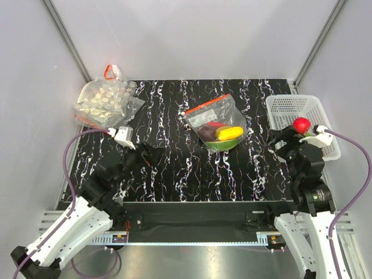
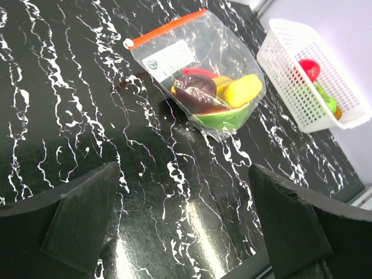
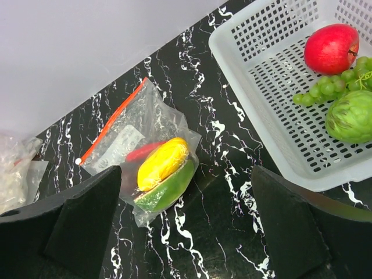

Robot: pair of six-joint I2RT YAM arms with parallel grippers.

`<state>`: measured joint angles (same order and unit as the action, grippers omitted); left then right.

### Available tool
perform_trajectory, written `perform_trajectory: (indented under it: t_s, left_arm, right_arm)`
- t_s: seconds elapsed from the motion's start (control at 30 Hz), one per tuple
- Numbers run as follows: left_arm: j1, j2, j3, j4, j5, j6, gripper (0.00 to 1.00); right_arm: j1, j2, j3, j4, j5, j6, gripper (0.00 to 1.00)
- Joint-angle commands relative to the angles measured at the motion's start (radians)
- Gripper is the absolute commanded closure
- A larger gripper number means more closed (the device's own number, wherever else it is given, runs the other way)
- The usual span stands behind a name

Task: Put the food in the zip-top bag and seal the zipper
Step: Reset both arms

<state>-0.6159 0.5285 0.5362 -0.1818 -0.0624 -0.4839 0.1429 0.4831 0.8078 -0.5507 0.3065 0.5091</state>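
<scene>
The zip-top bag (image 1: 216, 122) lies on the black marbled table near the middle. It is clear and crinkly, with the red-orange zipper (image 1: 207, 104) along its far edge. Inside it I see a yellow piece (image 1: 229, 133), a green piece, a dark purple piece and a red piece. It also shows in the left wrist view (image 2: 197, 75) and in the right wrist view (image 3: 139, 157). My left gripper (image 1: 141, 156) is open and empty, near the table's left front. My right gripper (image 1: 278, 142) is open and empty, between the bag and the basket.
A white basket (image 1: 289, 107) stands at the right edge and holds a red apple (image 3: 331, 48), green grapes (image 3: 331, 87) and a green artichoke-like piece (image 3: 351, 116). A larger clear bag of whitish pieces (image 1: 107, 102) with a red loop lies at the back left.
</scene>
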Motion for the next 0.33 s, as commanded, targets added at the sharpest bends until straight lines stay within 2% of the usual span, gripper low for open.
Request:
perform_trajectory:
  t_s: [0.0, 0.3]
  left_arm:
    - [0.001, -0.067, -0.033, 0.051, -0.053, -0.033, 0.01]
    - [0.001, -0.108, -0.047, 0.044, -0.062, -0.039, 0.01]
  right_arm:
    - [-0.003, -0.020, 0.002, 0.009, 0.037, 0.014, 0.00]
    - [-0.003, -0.032, -0.004, 0.028, 0.028, -0.009, 0.00]
